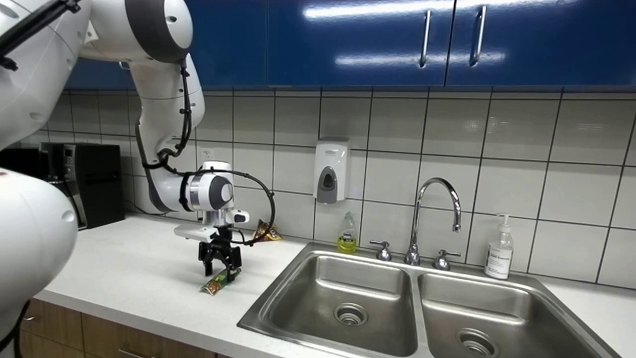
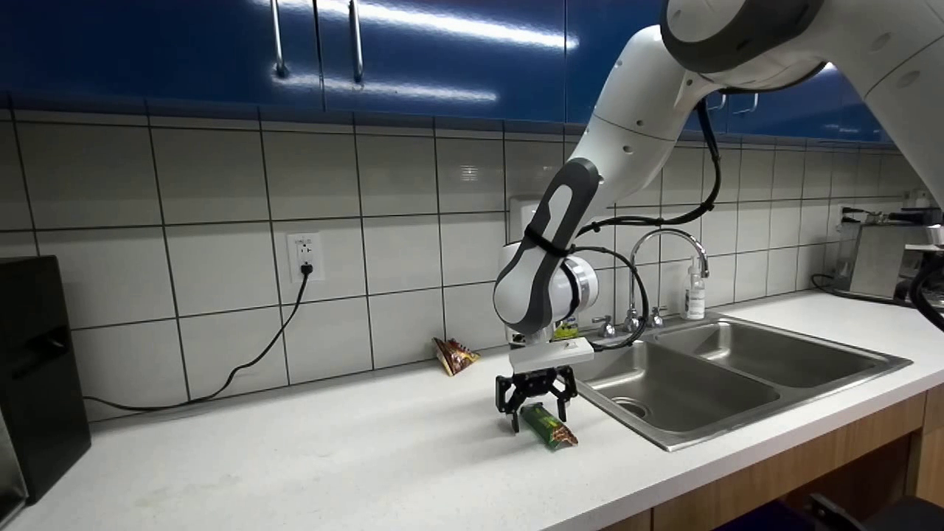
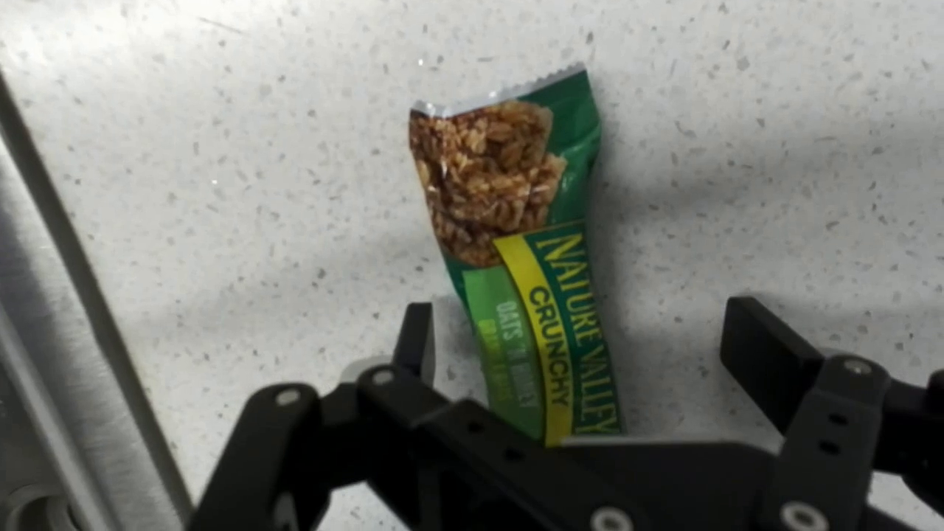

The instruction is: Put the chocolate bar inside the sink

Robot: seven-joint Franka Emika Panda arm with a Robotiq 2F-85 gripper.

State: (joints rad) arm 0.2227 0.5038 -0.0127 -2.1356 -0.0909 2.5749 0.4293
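Granola bar [image 3: 531, 295]: lying on the surface [image 1: 149, 268]
End effector [image 3: 579, 335]: spread astride the bar
Sink [image 1: 268, 299]: steel, near the bar

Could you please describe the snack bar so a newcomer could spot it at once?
From the steel double sink, look left in both exterior views to the white counter. The snack bar lies there, straddled by the open pincer. Green-wrapped with a yellow stripe, it stands apart from the reddish-brown packet by the wall.
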